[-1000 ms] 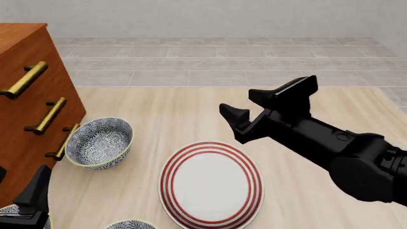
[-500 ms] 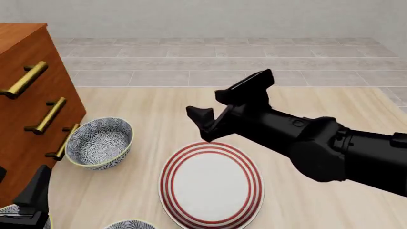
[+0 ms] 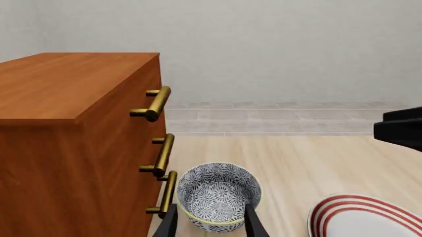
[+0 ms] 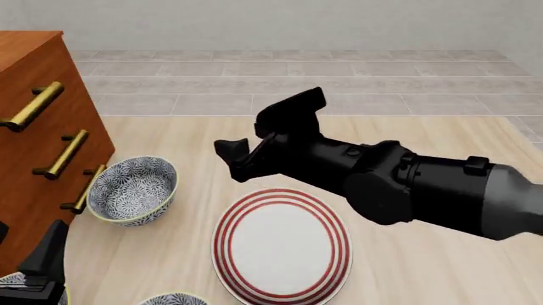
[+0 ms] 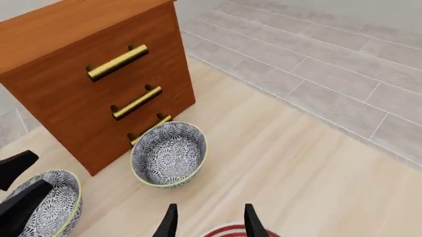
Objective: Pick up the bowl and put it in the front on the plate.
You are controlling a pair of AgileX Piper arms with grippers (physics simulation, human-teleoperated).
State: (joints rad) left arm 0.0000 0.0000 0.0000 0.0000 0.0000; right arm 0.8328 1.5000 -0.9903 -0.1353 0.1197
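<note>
The bowl [image 4: 131, 189], blue-and-white floral with a pale yellow rim, stands on the table beside the dresser's lowest handle. The plate [image 4: 281, 244], white with red rings, lies to its right, nearer the front. My right gripper [image 4: 244, 135] is open and empty, hovering above the plate's far-left edge, to the right of the bowl. Its wrist view shows the bowl [image 5: 168, 154] ahead of the open gripper [image 5: 207, 221]. My left gripper [image 3: 211, 219] is open at the front left, with the bowl [image 3: 219, 196] beyond its fingertips and nothing held.
A wooden dresser [image 4: 34, 127] with brass handles fills the left side. Two more patterned bowls show in part at the front edge, one at the left corner [image 4: 13, 281] and one further right [image 4: 174, 297]. The right arm [image 4: 424, 190] spans the table's right half.
My right gripper has swung left, from right of the plate to above its far-left edge, closer to the bowl. The left gripper, bowl and plate have not moved.
</note>
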